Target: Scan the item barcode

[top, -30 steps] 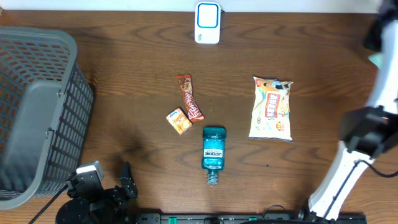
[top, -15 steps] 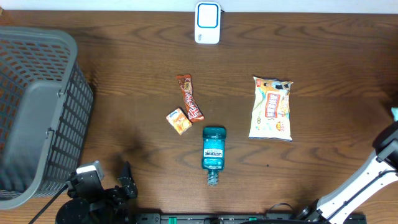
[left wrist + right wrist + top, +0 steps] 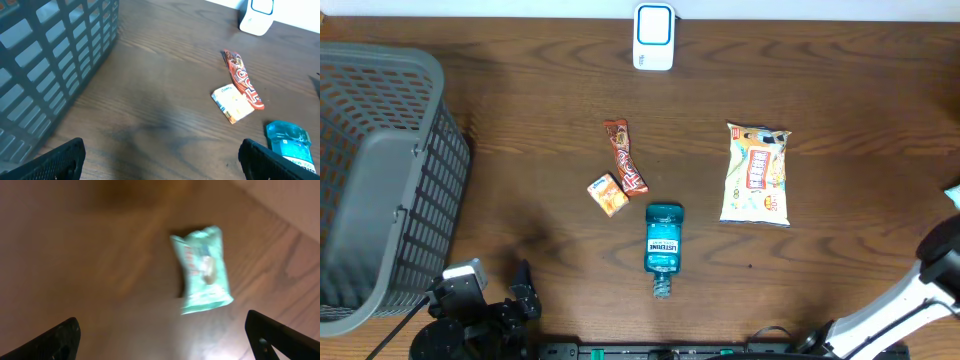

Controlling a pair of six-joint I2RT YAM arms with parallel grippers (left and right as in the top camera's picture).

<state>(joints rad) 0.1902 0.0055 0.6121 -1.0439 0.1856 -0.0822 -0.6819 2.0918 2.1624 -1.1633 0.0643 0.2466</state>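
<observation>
A teal snack packet (image 3: 202,270) lies free on the wood, blurred, beyond my right gripper (image 3: 167,340), which is open with nothing between its fingers. Only a sliver of that packet (image 3: 954,192) shows in the overhead view, at the table's right edge above the right arm (image 3: 932,270). The white and blue scanner (image 3: 653,36) stands at the back middle. My left gripper (image 3: 162,167) is open and empty over bare wood near the front left, well away from the items.
A grey basket (image 3: 380,180) fills the left side. Mid-table lie a red candy bar (image 3: 625,156), a small orange box (image 3: 608,194), a blue mouthwash bottle (image 3: 663,240) and a chips bag (image 3: 756,174).
My right gripper has gone from shut to open and let go of the teal packet. The right arm swung down toward the front right edge. The left arm has not moved.
</observation>
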